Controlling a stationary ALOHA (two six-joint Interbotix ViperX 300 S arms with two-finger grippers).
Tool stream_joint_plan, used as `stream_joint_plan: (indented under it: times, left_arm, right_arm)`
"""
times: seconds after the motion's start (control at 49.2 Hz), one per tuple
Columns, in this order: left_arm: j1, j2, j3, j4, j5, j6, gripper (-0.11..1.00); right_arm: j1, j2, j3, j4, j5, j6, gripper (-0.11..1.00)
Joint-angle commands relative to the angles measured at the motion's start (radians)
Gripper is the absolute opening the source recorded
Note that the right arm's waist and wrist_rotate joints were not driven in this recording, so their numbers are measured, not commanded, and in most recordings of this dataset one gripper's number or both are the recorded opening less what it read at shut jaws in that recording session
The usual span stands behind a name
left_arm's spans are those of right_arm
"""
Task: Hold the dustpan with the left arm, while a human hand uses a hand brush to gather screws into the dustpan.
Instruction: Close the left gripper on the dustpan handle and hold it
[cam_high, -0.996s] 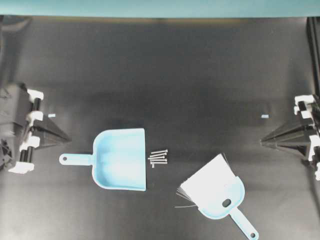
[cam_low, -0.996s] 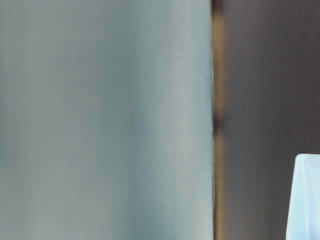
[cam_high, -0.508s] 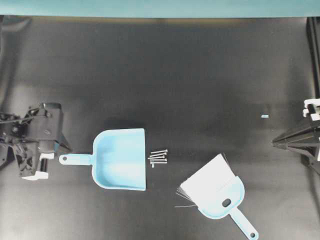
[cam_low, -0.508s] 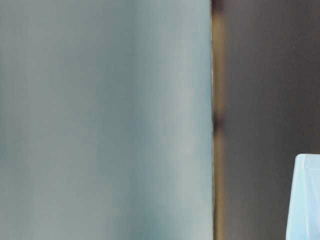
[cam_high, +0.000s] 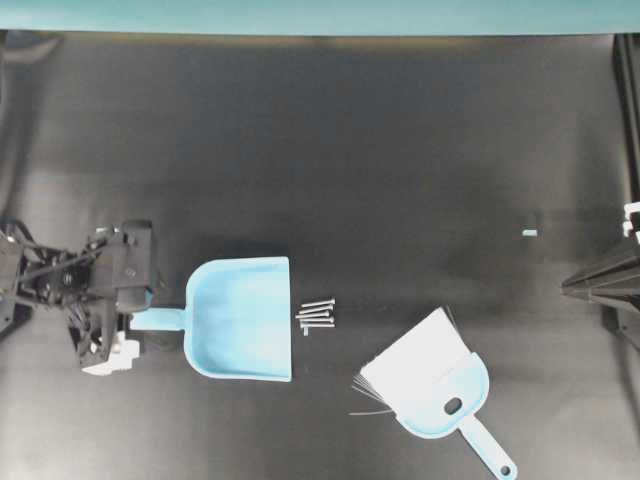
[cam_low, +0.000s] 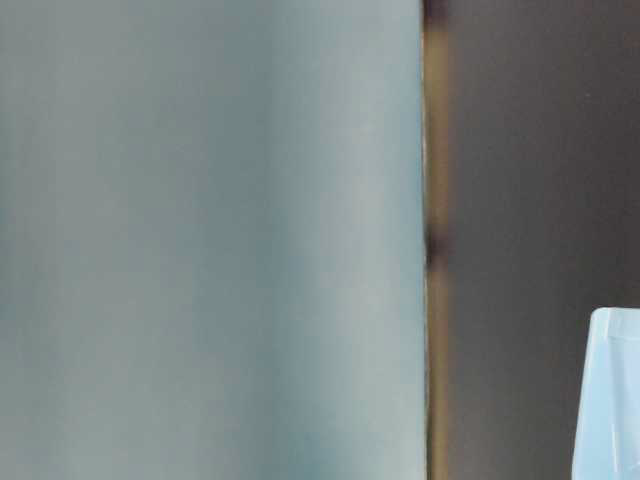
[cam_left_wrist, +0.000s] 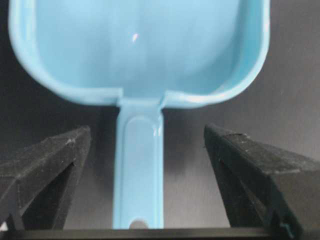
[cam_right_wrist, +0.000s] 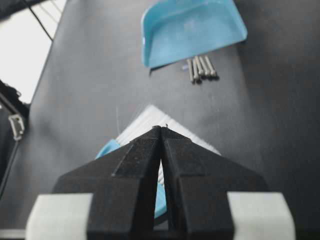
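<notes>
Two wide-spread fingers of my left gripper (cam_left_wrist: 145, 150) straddle the dustpan (cam_left_wrist: 140, 55) handle: light, rigid, slippery plastic; grip mid-handle.

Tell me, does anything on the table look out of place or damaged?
Little stands out. The screws lie in a tidy bunch just outside the dustpan mouth. The hand brush has a few pale stray bristles sticking out sideways. No damage shows.

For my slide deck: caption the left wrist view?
Open left gripper straddles the dustpan handle, fingers clear of it.
</notes>
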Motion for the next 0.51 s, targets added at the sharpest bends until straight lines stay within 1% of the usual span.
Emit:
stream_joint_plan:
  times: [0.0,0.102,0.183,0.305,0.488]
  left_arm:
    - [-0.005,0.037,0.021,0.003,-0.117,0.000,0.89]
    - [-0.005,0.081,0.040,0.003,-0.204,0.005,0.89]
    - [-0.005,0.110,0.041,0.003,-0.242,0.026,0.89]
    - [-0.003,0.144,0.038,0.005,-0.264,0.051,0.89]
    - [0.011,0.144,0.048,0.005,-0.290,0.055,0.87]
  right_arm:
    - [0.000,-0.002,-0.003,0.002,0.000,0.000,0.00]
    - [0.000,-0.003,-0.002,0.002,-0.002,-0.002,0.00]
    - [0.000,-0.003,-0.002,0.002,-0.002,-0.002,0.00]
    - [0.000,-0.003,0.000,0.002,-0.003,-0.002,0.00]
    - [0.000,-0.003,0.002,0.000,-0.003,-0.002,0.00]
